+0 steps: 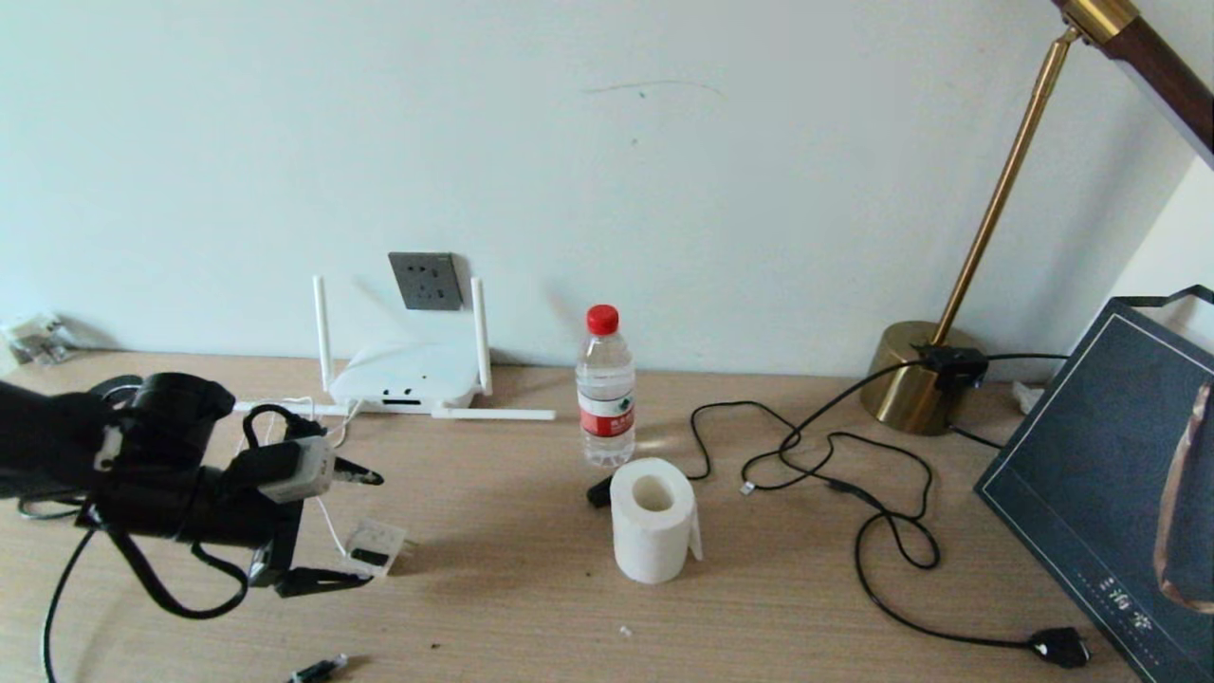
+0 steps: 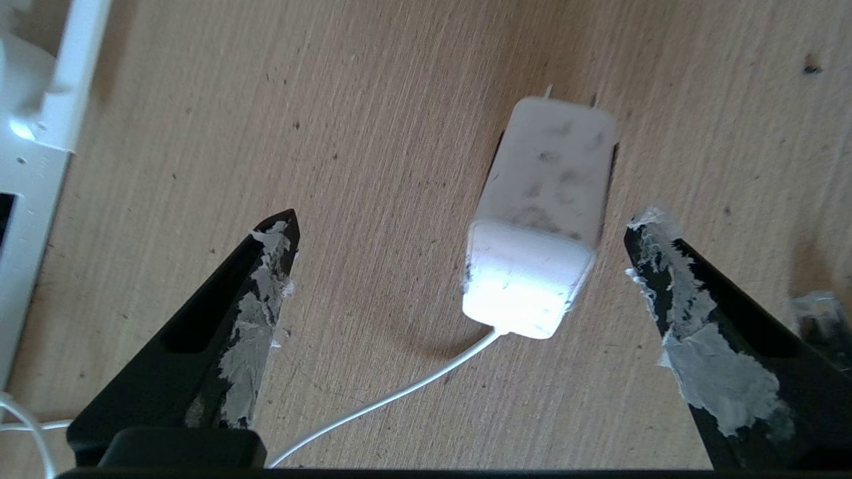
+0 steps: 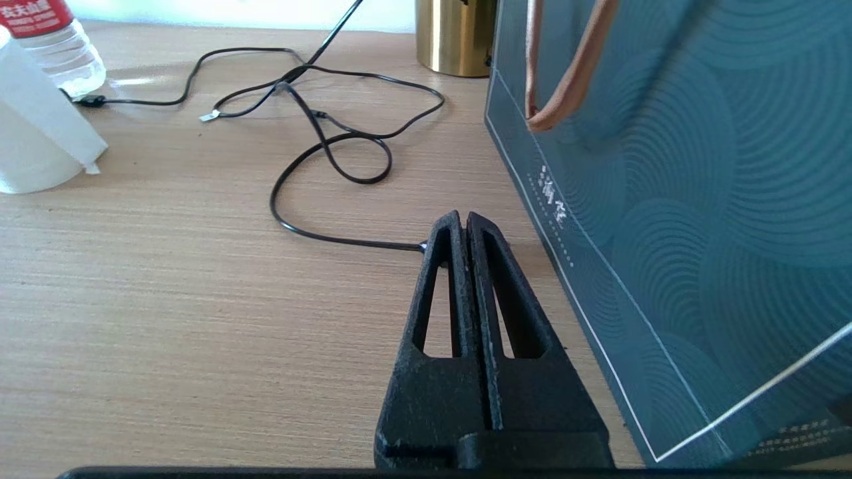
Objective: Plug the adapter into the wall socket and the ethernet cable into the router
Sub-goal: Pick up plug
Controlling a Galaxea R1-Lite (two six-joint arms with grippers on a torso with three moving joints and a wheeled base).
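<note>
Head view puts the left hand [image 1: 356, 526] at the left of the wooden bench [image 1: 531, 626], its fingers spread wide and holding nothing. Just past its tips the adapter [image 1: 377, 547] lies flat on the bench; the left wrist view shows the adapter [image 2: 539, 233] between the two fingertips [image 2: 276, 243] with a gap on each side, prongs pointing away and its thin white cord [image 2: 393, 396] trailing back under the hand. Behind, the router [image 1: 403, 378] sits against the wall, directly below the wall socket [image 1: 426, 280]. Toward the middle stand a water bottle [image 1: 606, 389] and, in front of it, a toilet paper roll [image 1: 652, 519]. Right of them black cords [image 1: 835, 474] loop across the bench near a brass lamp base [image 1: 915, 379] and a dark gift bag [image 1: 1110, 474]. Right wrist view shows the right hand [image 3: 464, 223] pressed closed and empty, low over the bench beside that bag.
</note>
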